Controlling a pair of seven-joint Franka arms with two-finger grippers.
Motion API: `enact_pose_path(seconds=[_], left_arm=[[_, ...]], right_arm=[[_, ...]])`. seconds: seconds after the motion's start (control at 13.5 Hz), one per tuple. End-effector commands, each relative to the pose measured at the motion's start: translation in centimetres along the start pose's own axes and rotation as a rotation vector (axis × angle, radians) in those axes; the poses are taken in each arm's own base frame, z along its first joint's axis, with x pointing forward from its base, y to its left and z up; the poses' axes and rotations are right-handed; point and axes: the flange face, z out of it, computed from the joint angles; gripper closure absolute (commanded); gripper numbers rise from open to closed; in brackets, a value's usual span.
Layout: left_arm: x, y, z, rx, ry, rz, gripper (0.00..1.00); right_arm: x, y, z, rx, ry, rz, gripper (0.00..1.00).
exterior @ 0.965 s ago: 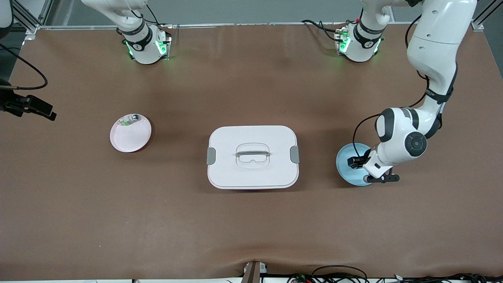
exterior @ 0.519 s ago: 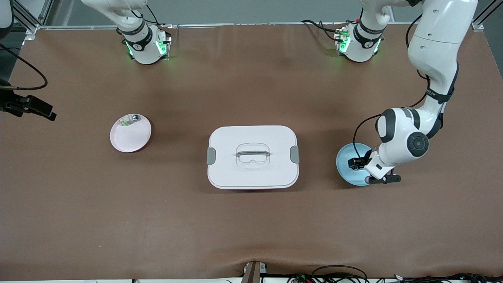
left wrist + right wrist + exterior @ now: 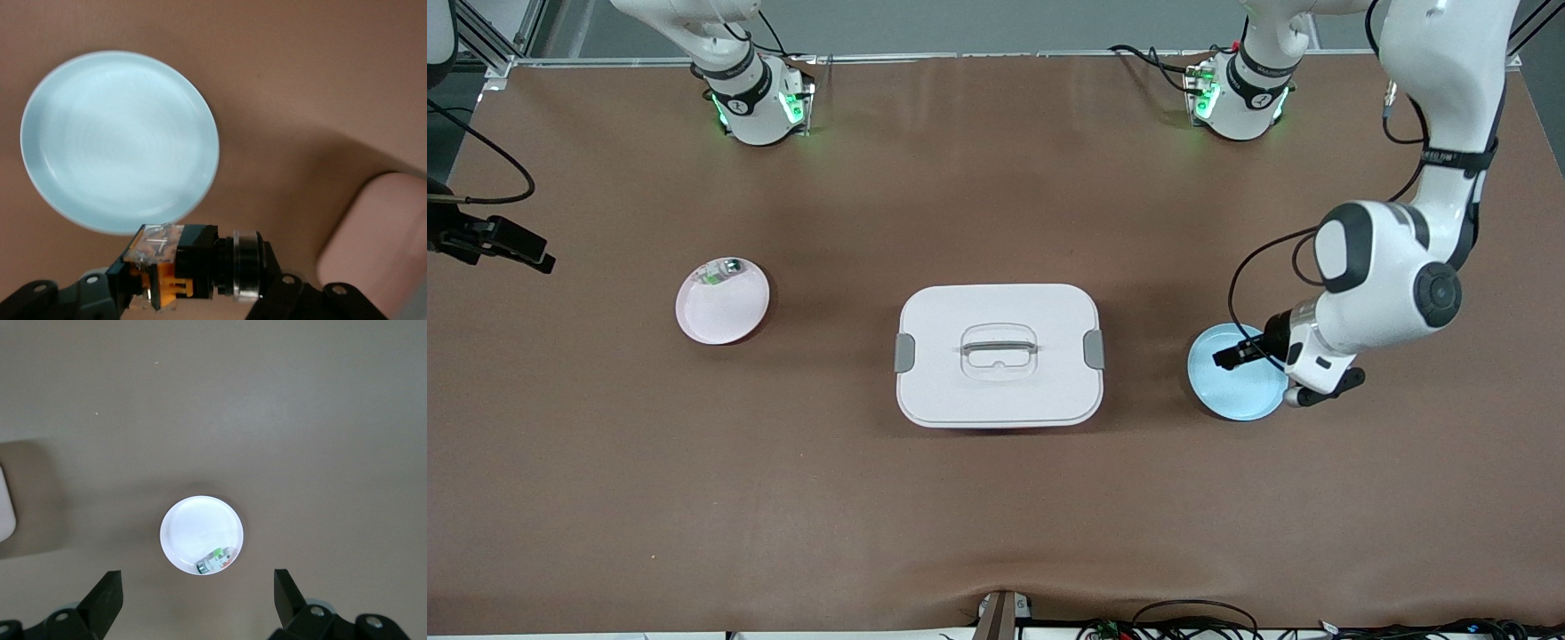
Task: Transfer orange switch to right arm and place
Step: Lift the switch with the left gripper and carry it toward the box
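My left gripper [image 3: 1232, 356] is shut on the orange switch [image 3: 180, 267], a black stubby body with orange marks and a silver ring. It holds the switch in the air over the bare light-blue plate [image 3: 1240, 396], which also shows in the left wrist view [image 3: 120, 140]. The switch is a small dark shape at the fingertips in the front view [image 3: 1227, 357]. My right gripper [image 3: 197, 600] is open and empty, high over the pink plate [image 3: 193, 527]. The right hand itself is at the left edge of the front view.
The pink plate [image 3: 720, 311] toward the right arm's end holds a small whitish, green-and-silver piece [image 3: 720, 271]. A white lidded box with a handle [image 3: 999, 356] stands mid-table between the two plates. My black right gripper hangs at the right arm's end of the table.
My left gripper has risen off the blue plate with the switch in it, and the left arm's wrist has lifted and swung toward its end of the table. The plate now lies bare.
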Motion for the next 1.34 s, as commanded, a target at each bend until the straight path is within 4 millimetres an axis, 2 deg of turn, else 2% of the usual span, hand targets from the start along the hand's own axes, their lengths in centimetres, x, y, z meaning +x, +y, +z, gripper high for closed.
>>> enact_pose_path(seconds=[0.0, 0.15, 0.3, 0.45, 0.52, 0.59, 0.74, 0.82, 1.04, 1.11, 1.26], left_arm=[[-3.2, 2.5, -5.9, -0.051, -0.017, -0.229, 0.76], [-4.8, 5.8, -9.4, -0.098, -0.062, -0.382, 0.76], [-6.5, 8.3, -13.0, -0.163, -0.133, -0.440, 0.76], [-9.3, 10.3, -16.3, -0.248, -0.209, -0.482, 0.76], [-10.7, 11.1, -18.1, -0.289, -0.226, -0.503, 0.77], [-11.8, 11.7, -19.4, -0.334, -0.264, -0.529, 0.77], [-14.2, 14.4, -21.3, -0.420, -0.362, -0.542, 0.77], [-15.2, 15.6, -22.1, -0.446, -0.399, -0.561, 0.77], [-18.8, 19.5, -22.0, -0.522, -0.483, -0.610, 0.77], [-19.4, 20.5, -21.4, -0.534, -0.506, -0.655, 0.77], [-21.7, 23.2, -19.6, -0.543, -0.546, -0.727, 0.77]], right_arm=[[-0.7, 0.0, -0.4, 0.030, 0.003, 0.013, 0.00], [-0.7, 0.0, -0.4, 0.033, 0.000, 0.014, 0.00], [-0.5, 0.0, -0.4, 0.033, 0.001, 0.012, 0.00], [-0.3, 0.1, -1.9, 0.031, 0.031, 0.001, 0.00], [-0.2, -0.2, -1.7, 0.031, 0.026, -0.007, 0.00], [-0.1, -0.6, -1.4, 0.030, 0.020, -0.013, 0.00], [-0.1, -0.8, -1.6, 0.033, 0.023, -0.021, 0.00], [-0.1, -0.9, -1.5, 0.033, 0.017, -0.022, 0.00], [-0.7, -1.4, -1.3, 0.058, -0.022, -0.058, 0.00], [-1.1, -1.6, -1.1, 0.067, -0.051, -0.105, 0.00], [-1.8, -2.0, -0.8, 0.224, -0.106, -0.180, 0.00]])
